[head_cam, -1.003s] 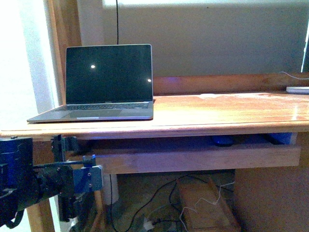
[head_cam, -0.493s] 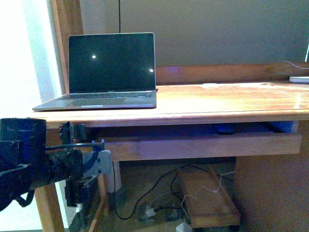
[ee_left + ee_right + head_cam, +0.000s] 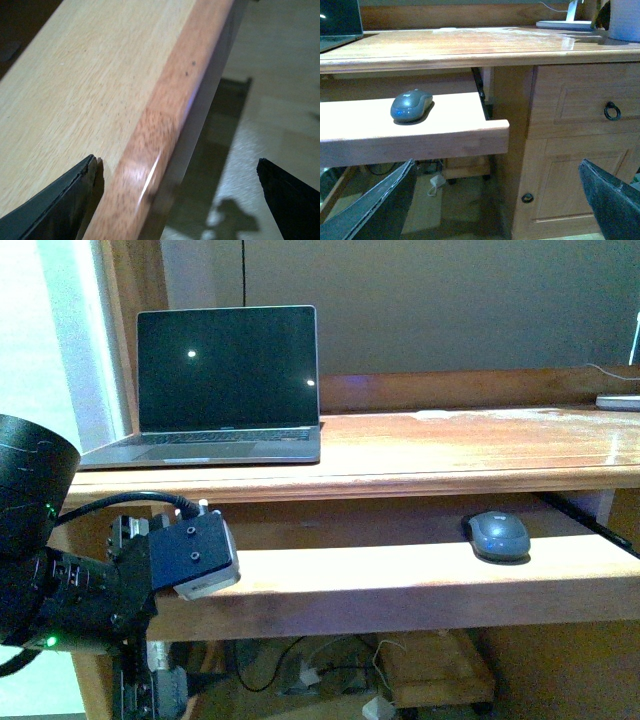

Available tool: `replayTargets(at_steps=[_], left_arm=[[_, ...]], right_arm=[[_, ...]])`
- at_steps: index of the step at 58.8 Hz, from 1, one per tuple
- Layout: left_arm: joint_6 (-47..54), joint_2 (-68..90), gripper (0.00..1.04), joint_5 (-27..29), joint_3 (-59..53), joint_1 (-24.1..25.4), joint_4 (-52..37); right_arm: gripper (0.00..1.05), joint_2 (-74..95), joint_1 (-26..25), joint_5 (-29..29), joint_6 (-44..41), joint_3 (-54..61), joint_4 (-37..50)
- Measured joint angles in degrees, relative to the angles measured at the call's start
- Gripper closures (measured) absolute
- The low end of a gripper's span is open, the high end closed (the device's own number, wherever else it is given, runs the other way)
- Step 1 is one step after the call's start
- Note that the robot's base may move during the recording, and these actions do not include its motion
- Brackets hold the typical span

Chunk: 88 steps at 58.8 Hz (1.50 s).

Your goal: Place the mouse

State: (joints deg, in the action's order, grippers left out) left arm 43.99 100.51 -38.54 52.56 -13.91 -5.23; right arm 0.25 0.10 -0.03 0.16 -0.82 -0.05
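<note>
The left pincer, apart, straddles the edge of the shelf under the bench, likely to slide it. The mouse lies ahead of the right pincer, also apart.

Overexposed daylight bleached the pale window strip at far left. Glare washed the glossy reddish wooden desk top; two light spots dotted the black laptop screen. The dark grey oval mouse cast a soft shadow. The left wrist picture was blurred.
</note>
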Motion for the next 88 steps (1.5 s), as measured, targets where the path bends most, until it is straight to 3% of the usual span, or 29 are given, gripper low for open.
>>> replayTargets(at_steps=[8, 14, 19, 24, 31, 37, 50, 62, 64, 71, 77, 88], left_arm=[[-20.9, -3.19, 0.08, -3.91, -3.85, -0.72, -12.35], [-38.25, -6.84, 0.08, 1.31, -4.04, -0.68, -23.5], [-47.15, -10.45, 0.08, 8.22, -4.11, -0.61, -26.25], [-48.61, -13.66, 0.08, 15.78, -5.25, -0.7, -26.64], [-43.69, -21.7, 0.08, 35.12, -12.72, -1.62, -27.58], [-43.17, -29.59, 0.08, 46.42, -20.26, -2.67, -25.79], [-45.51, -53.9, 0.08, 59.32, -36.48, -9.75, -12.52], [-46.6, -77.44, 0.08, 64.61, -41.46, -13.42, 5.27], [-46.01, -81.0, 0.12, 65.55, -42.77, -13.57, 4.24], [-45.13, -91.51, 0.32, 59.3, -46.82, -8.57, 2.73], [-45.0, -94.4, 0.5, 54.95, -48.13, -3.32, 3.56], [-44.7, -96.7, 0.85, 48.74, -49.2, 3.1, 4.5]], right_arm=[[0.07, 0.0, 0.0, 0.0, 0.0, 0.0, 0.0], [0.07, 0.0, 0.0, 0.0, 0.0, 0.0, 0.0], [0.07, 0.0, 0.0, 0.0, 0.0, 0.0, 0.0], [0.07, 0.0, 0.0, -0.02, 0.0, 0.0, 0.0], [0.07, 0.0, 0.0, 0.0, 0.0, 0.0, 0.0], [0.07, 0.0, 0.0, 0.0, 0.0, 0.0, 0.0], [0.07, 0.0, 0.0, 0.0, 0.0, 0.0, 0.0], [0.07, 0.0, 0.0, 0.0, 0.0, 0.0, 0.0], [0.07, 0.0, 0.0, 0.0, 0.0, 0.0, 0.0], [0.07, 0.0, 0.0, -0.04, 0.02, 0.0, -0.02], [0.07, 7.32, -0.22, -10.71, 6.8, -2.97, -4.17], [0.07, 28.68, 11.87, -3.17, 10.47, -8.76, 12.85]])
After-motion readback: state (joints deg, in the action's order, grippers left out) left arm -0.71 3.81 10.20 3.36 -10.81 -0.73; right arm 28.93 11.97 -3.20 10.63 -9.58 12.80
